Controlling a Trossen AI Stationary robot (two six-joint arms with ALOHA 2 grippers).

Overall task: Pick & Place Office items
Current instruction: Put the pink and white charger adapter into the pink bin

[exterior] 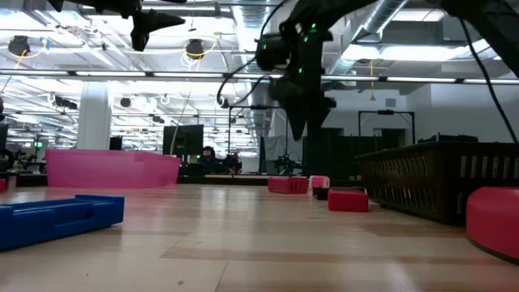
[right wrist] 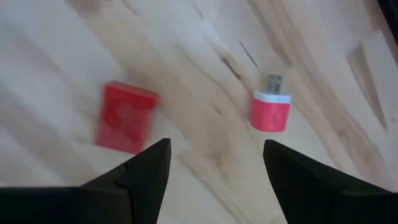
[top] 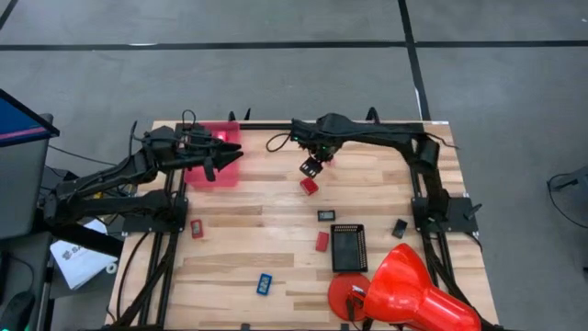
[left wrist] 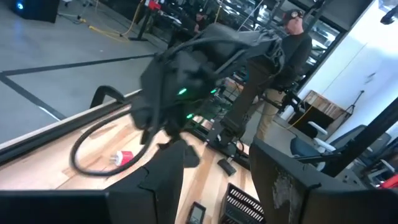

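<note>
Currently the right pincer point(top: 310, 168) hangs above the bench point(top: 276, 211) near 12 o'clock, fingers parted with nothing between them. In the right wrist view two pieces lie below it: a red block point(right wrist: 125, 117) and a small red-and-white piece with a metal tip point(right wrist: 271, 109), apart from each other. The step in hand looks like the approach to a pick; which of the two is the target I cannot tell. Next move, as I judge it: centre over one piece, descend, close.

The left pincer point(top: 209, 165) hovers over the pink bin point(top: 220, 138) at 11 o'clock, fingers apart and empty in its wrist view; probably the drop place.

Other pieces are scattered: a red block point(top: 197, 228) at 9 o'clock, another red block point(top: 322, 241) near centre, a blue piece point(top: 265, 283) at 6 o'clock, small black pieces point(top: 327, 216) just right of centre and point(top: 400, 227) at 3 o'clock. The black tray point(top: 349, 247) and big red cone point(top: 404, 294) sit at 4 to 5 o'clock, well away from the pick.
</note>
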